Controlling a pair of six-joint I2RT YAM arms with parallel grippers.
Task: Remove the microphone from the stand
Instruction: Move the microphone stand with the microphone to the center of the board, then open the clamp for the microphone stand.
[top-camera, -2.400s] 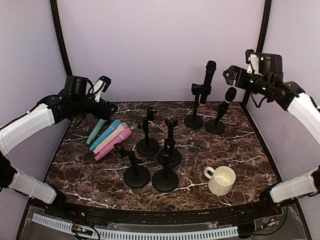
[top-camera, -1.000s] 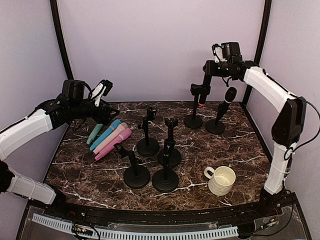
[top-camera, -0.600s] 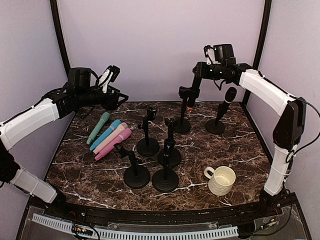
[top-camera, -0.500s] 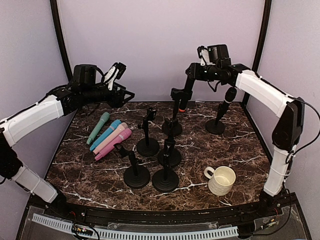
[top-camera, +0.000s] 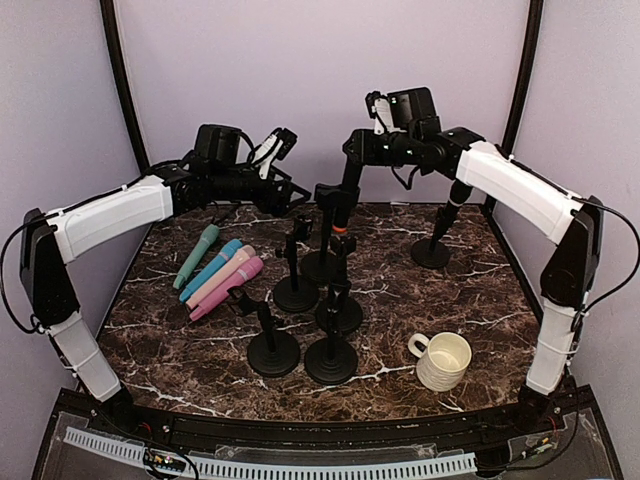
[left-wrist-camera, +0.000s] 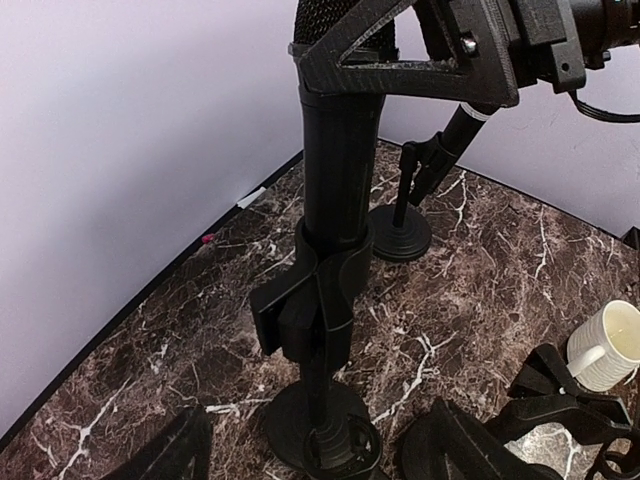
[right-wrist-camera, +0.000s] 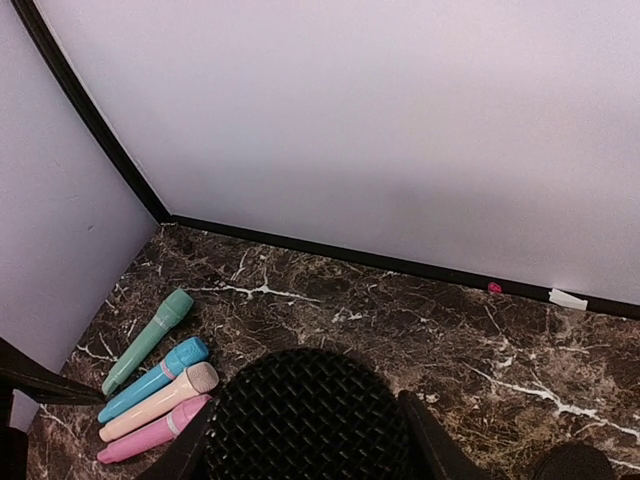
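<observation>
A black microphone (top-camera: 347, 183) stands upright in the clip of a black stand (top-camera: 327, 232) at the back middle of the table. My right gripper (top-camera: 353, 160) is shut on the microphone just under its mesh head (right-wrist-camera: 305, 420), with a finger (right-wrist-camera: 428, 442) on each side. My left gripper (top-camera: 294, 196) is open just left of the stand. In the left wrist view its fingers (left-wrist-camera: 465, 452) straddle the stand's lower post and round base (left-wrist-camera: 320, 432) without touching. Whether the base rests on the table I cannot tell.
A second black microphone (top-camera: 456, 196) sits in a stand at the back right. Several empty stands (top-camera: 297, 290) cluster mid-table, close in front of the held stand. Coloured microphones (top-camera: 220, 272) lie at the left. A white mug (top-camera: 442, 360) is at the front right.
My right arm has carried the microphone, with its stand, leftward from the back right to the back middle. My left arm swung right to meet it, and its jaws have stayed open.
</observation>
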